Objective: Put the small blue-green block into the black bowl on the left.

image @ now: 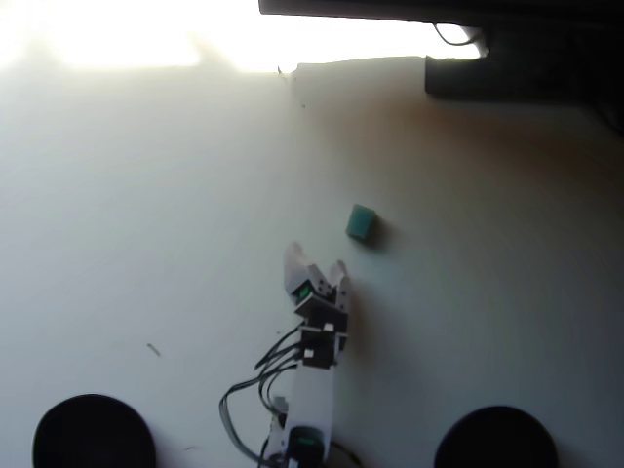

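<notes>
A: Layout check. Worktop [146, 214] is bare white with glare along the top edge. Two black bowls sit at the bottom: the black bowl [93, 431] in the left corner of the overhead view is my target, the other bowl [495, 437] is in the right corner.

B: Arm?

A: Arm [310, 390] comes up from bottom centre, angled toward the block. Hand [316, 265] has both tips spread, empty, I think opened for the approach.

B: Block?

A: Small blue-green block [361, 222] is flat on the worktop, up-right of the hand, near but not touching. Well apart from both bowls.
</notes>
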You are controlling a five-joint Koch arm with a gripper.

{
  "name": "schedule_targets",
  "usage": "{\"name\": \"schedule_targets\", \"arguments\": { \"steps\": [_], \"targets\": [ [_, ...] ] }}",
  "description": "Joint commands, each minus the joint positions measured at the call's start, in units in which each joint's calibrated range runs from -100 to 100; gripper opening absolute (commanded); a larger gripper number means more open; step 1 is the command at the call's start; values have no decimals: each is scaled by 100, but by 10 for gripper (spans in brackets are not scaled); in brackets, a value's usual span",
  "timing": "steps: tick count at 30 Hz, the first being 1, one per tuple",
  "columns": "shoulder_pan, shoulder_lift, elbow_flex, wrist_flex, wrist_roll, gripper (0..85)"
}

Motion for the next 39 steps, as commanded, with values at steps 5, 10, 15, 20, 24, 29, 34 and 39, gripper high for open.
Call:
{"name": "schedule_targets", "arguments": {
  "steps": [5,10,15,20,24,29,34,39],
  "targets": [
    [-127,1063,1307,-5,-742,465],
    [-274,1620,1870,-5,-1035,465],
    [-518,1759,2064,-5,-1216,464],
    [-630,2498,2499,27,-1353,464],
    [-635,2970,2721,68,-1387,464],
    [-635,3430,2758,270,-1446,409],
    [-630,3473,2721,287,-1421,147],
    [-547,3377,2527,546,-1304,28]
  ]
}}
